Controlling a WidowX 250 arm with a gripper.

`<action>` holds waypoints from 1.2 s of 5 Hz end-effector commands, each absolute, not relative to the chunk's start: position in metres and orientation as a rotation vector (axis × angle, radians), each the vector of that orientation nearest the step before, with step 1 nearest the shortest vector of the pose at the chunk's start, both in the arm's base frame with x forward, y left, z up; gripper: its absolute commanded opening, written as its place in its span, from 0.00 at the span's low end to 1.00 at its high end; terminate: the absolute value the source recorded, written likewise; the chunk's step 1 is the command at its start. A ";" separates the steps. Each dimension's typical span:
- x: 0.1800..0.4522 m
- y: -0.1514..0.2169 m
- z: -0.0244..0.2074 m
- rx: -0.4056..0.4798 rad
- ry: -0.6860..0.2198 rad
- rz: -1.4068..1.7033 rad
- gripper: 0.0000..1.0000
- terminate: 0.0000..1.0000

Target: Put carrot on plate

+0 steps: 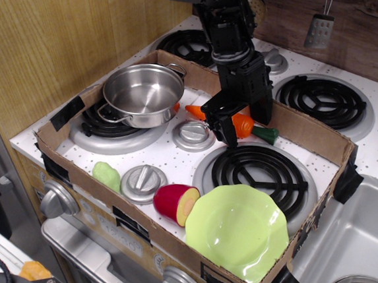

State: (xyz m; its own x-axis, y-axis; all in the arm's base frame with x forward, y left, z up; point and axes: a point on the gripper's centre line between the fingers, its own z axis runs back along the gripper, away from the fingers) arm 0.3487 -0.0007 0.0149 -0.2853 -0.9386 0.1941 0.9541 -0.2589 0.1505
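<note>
The orange carrot [244,125] lies crosswise at the back of the cardboard box. Its pointed tip faces left toward the pot and its dark green stem points right. My black gripper [225,126] comes down from above and its fingers straddle the carrot's middle, still open around it, low over the stove top. The front finger hides part of the carrot. The lime-green plate [237,230] with the wavy rim sits empty at the box's front right corner, well in front of the gripper.
A steel pot [143,94] stands at the left on a burner. A halved red fruit [175,203] and a pale green vegetable [106,175] lie near the front. Cardboard walls [309,129] ring the area. A black coil burner [266,171] lies between carrot and plate, with a sink [358,249] at the right.
</note>
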 end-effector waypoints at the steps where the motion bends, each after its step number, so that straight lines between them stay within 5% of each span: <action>1: 0.345 0.004 0.023 0.053 -0.227 -1.809 0.00 0.00; 5: 0.336 0.001 0.091 0.177 -0.103 -1.775 0.00 0.00; 6: 0.328 -0.012 0.112 0.146 -0.075 -1.715 0.00 0.00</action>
State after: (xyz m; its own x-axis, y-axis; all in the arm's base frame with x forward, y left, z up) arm 0.3242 -0.0102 0.0886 -0.1285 -0.9911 -0.0349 0.9897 -0.1304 0.0588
